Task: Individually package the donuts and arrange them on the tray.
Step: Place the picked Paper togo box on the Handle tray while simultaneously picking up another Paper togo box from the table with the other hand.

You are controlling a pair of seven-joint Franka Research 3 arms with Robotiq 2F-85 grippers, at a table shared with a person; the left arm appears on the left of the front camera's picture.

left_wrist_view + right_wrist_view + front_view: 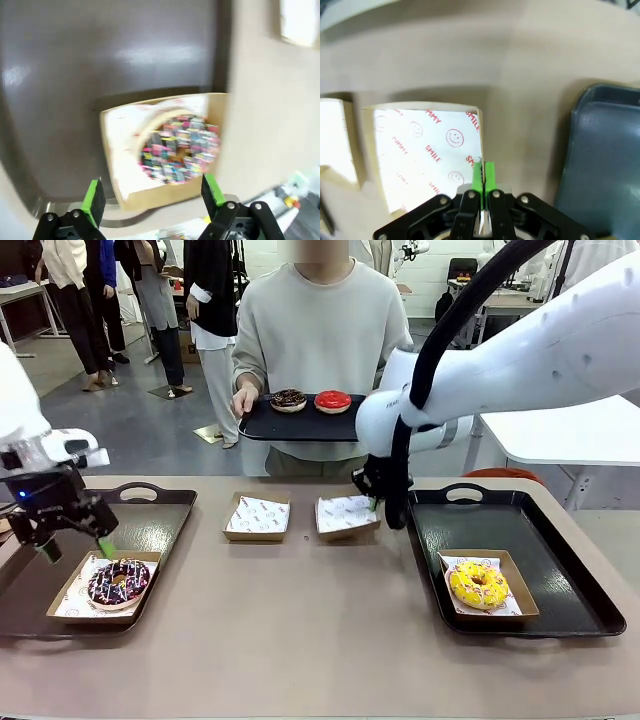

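The right jaws are pinched shut on the right rim of an empty paper-lined box (345, 515) toward the middle of the table's far edge, a second empty box (257, 516) just beside it. The left jaws hang wide open, holding nothing, over the sprinkled chocolate donut (118, 582), boxed on the left tray (165, 515). The yellow donut (478, 584) sits boxed on the right tray (565, 580). Beyond the far edge, a person's hand (244, 400) holds a black tray (300, 426) carrying a chocolate donut (288, 399) and a red donut (332, 401)

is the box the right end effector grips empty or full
Empty. The box shows only its smiley-print paper lining, no donut; the right end effector is shut on its rim.
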